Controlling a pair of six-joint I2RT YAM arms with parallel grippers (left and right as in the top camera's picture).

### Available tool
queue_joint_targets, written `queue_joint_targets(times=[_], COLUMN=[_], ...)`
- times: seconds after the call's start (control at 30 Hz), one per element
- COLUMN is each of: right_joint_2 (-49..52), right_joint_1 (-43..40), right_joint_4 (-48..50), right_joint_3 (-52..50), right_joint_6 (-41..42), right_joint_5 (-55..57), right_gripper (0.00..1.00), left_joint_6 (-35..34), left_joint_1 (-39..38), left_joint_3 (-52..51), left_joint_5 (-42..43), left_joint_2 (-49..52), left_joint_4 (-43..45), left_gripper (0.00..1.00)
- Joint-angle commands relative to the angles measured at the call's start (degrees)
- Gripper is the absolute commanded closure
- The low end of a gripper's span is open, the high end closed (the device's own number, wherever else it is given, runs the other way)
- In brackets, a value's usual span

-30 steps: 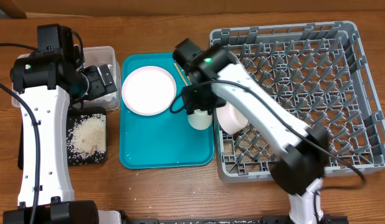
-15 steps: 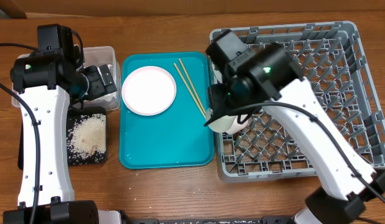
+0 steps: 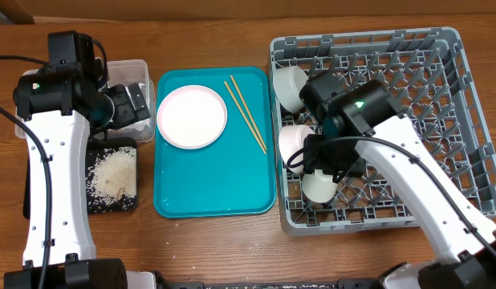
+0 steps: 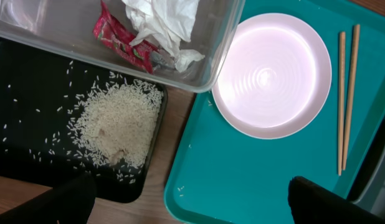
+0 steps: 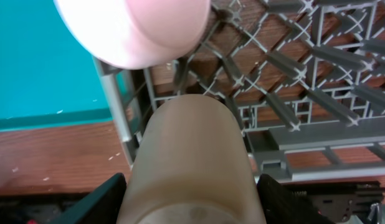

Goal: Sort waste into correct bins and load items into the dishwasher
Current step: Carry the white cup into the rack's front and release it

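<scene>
Right gripper [image 5: 191, 194] is closed partway round the small white cup [image 3: 320, 186], hanging over the front-left corner of the dish rack [image 3: 441, 56], just in front of the white bowl [image 3: 294, 141]. The cup's long axis runs along the fingers, toward the pegs, so I'd guess a straight lower. Left gripper [image 4: 192, 200] is wide, empty, well left of the rack.

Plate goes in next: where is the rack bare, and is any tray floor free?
Free: the right half of the dish rack, bare pegs beyond the right arm; the lower half of the teal tray, below the plate and chopsticks. Crowded: the rack's left edge, where the upper bowl, lower bowl and the cup in the right pincer bunch.
</scene>
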Motion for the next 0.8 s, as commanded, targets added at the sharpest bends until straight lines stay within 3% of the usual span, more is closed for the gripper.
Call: queue_joint_targets(times=[0.0,0.47,0.73,0.77], right_joint_2=[-1.1,-1.1,-1.1,-1.1], right_joint_1=[0.1,2.0,2.2,2.2], right_joint_4=[2.1,11.8,11.0,11.0], right_joint_3=[-4.1,-12.4,-12.8,-12.8], right_joint_6=[1.6,3.1,3.1,3.1], right_joint_5=[0.7,-2.1,-2.1,-2.1], right_gripper=[0.51,0.51,0.5,0.46], left_joint_6=[0.5,0.5,0.5,0.5], left_joint_1=[0.2,0.2,0.2,0.2], left_joint_3=[0.6,0.6,0.6,0.6], left_joint_5=[-0.6,-0.6,-0.6,-0.6], left_joint_2=[-0.1,-0.1,-0.1,-0.1], left_joint_4=[0.1,0.1,0.1,0.1], left_gripper=[0.0,0.0,0.0,0.0])
